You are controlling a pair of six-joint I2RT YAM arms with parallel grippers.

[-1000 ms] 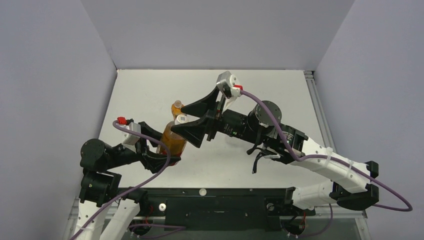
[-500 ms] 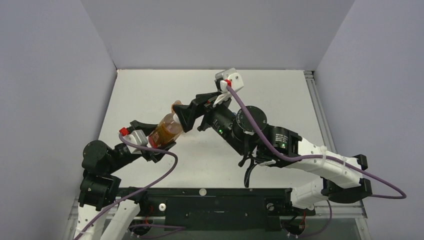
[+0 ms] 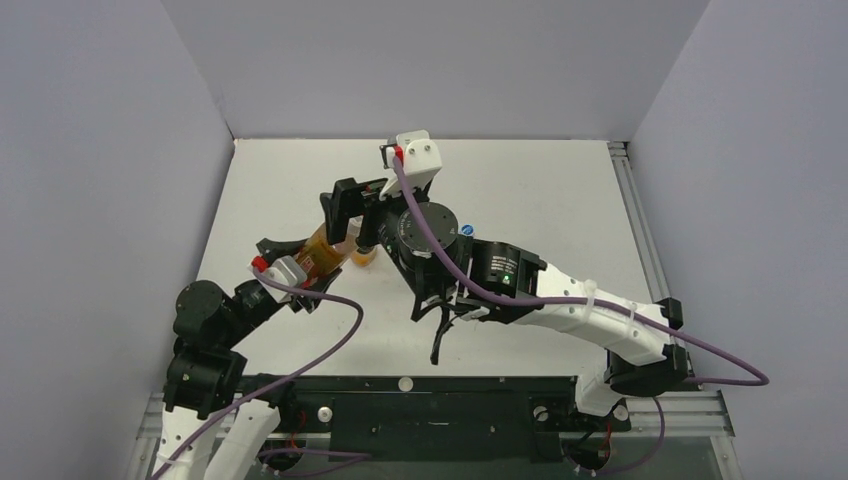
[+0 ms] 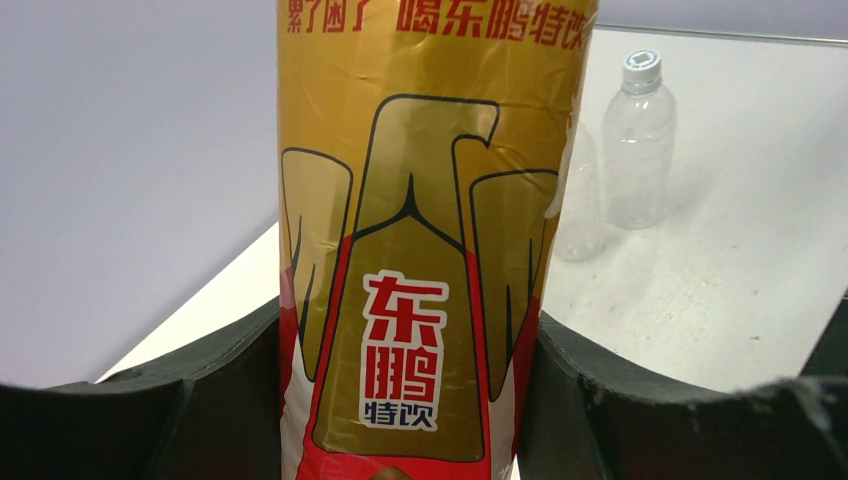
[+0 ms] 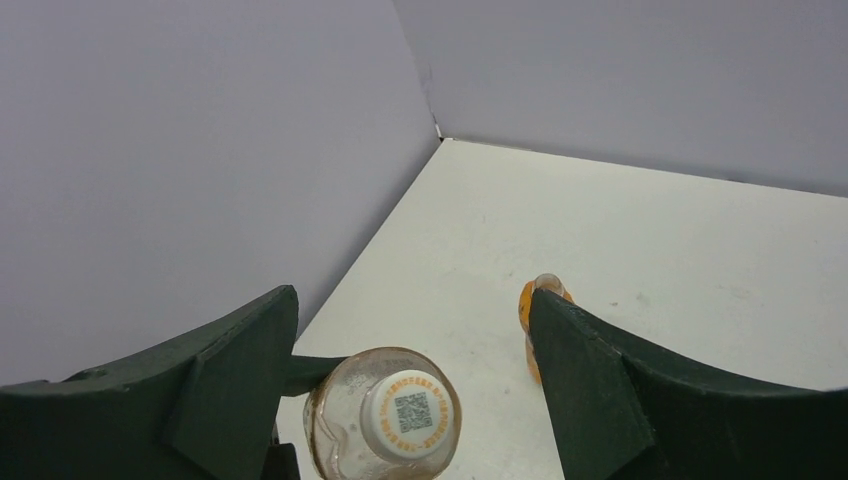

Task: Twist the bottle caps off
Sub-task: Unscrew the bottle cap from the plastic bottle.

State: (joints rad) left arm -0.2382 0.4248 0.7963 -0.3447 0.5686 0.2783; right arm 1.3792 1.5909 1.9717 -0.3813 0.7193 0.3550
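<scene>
Over the left-centre of the white worktop (image 3: 540,190), which plain grey-lilac walls (image 3: 100,150) close in at left, far and right, the left gripper (image 3: 298,268) pinches a gold-labelled bottle (image 4: 420,250) by its body and holds it tilted. The bottle's white cap (image 5: 408,412), printed with a QR code, lies between the right gripper's (image 5: 412,310) spread fingers, which do not touch it. An orange bottle (image 5: 543,285) stands just beyond. In the left wrist view a clear bottle (image 4: 638,150) with its own screw cap (image 4: 641,63) stands upright, well apart.
</scene>
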